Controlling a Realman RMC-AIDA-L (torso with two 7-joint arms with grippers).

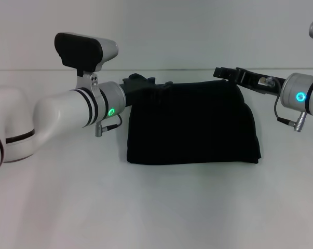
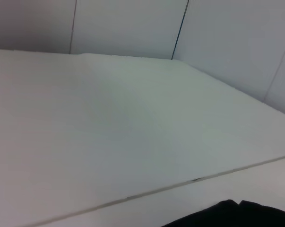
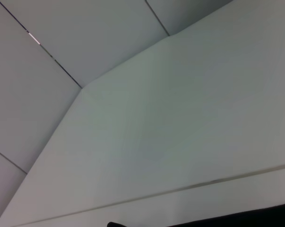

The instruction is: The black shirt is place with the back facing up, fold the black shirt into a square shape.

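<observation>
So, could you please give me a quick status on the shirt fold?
Left gripper and right gripper at far corners of the plain black fabric shirt. Shirt folded roughly rectangular on white table. Nothing obstructing.

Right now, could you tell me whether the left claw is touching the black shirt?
Cannot tell. In the head view the left claw overlaps the far left corner of the black shirt, black against black, so neither contact nor gap shows plainly.
</observation>
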